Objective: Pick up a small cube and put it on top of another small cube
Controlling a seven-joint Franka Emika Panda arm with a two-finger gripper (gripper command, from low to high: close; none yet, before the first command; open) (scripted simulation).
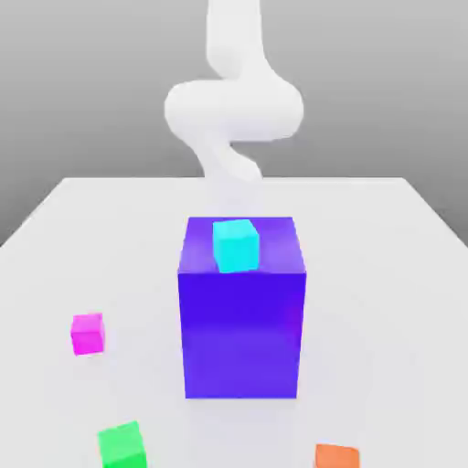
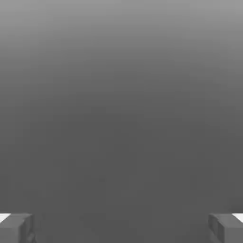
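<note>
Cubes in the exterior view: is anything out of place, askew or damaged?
Nothing looks damaged or spilled. The one mild oddity is the cyan cube, which sits on top of the big blue block, slightly turned against its edges, while the magenta cube lies on the table.

Four small cubes (image 1: pixel 236 247); one block (image 1: pixel 242 334)

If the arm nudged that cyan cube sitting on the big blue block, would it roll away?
Probably not: the cyan cube has flat faces, so it would likely slide. Near the front edge of the blue block, it might tip off.
</note>
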